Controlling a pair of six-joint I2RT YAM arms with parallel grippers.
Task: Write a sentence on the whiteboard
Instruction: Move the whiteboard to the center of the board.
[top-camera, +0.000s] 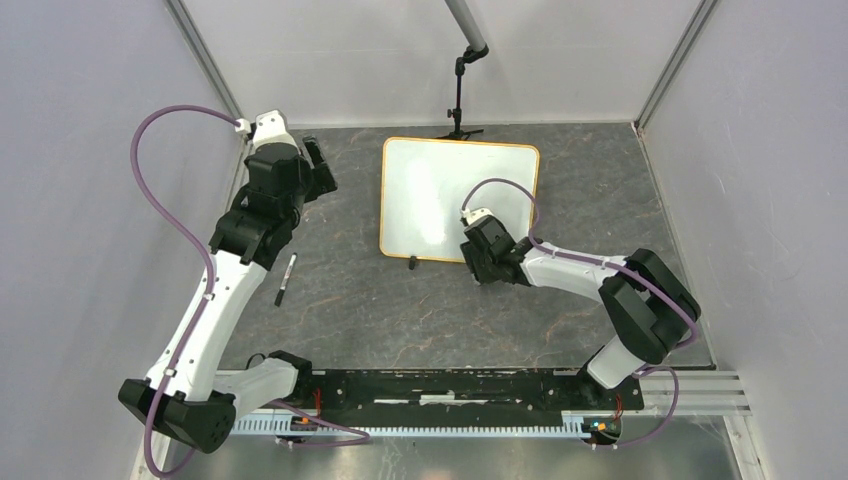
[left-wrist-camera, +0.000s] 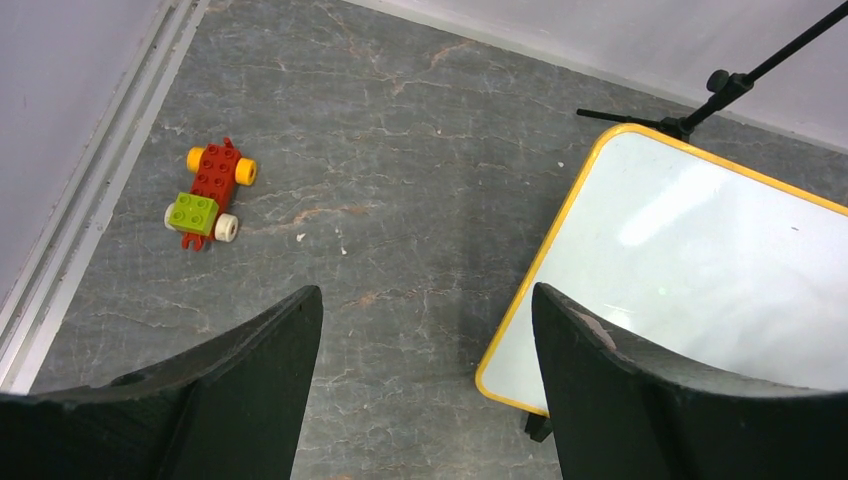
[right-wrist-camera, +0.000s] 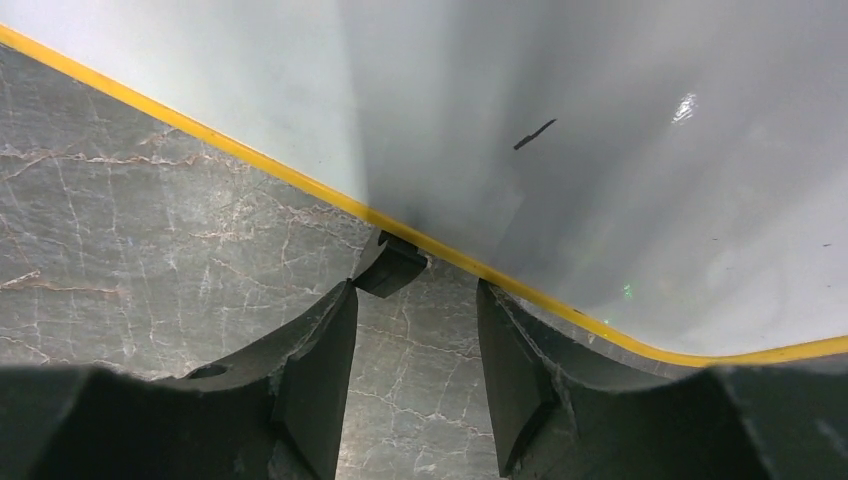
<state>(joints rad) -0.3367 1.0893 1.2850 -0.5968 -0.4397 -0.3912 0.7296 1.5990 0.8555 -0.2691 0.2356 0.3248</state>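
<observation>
The whiteboard lies flat on the grey table, white with a yellow rim; one black clip foot shows on its near edge. No sentence shows on it, only a short black stroke in the right wrist view. My right gripper is open and empty, low at the board's near edge, just short of a clip foot. My left gripper is open and empty, held high left of the board. A black marker lies on the table beside the left arm.
A small red and green brick car with yellow and white wheels sits by the left wall. A black camera stand rises just behind the board's far edge. Walls close in the left, back and right sides.
</observation>
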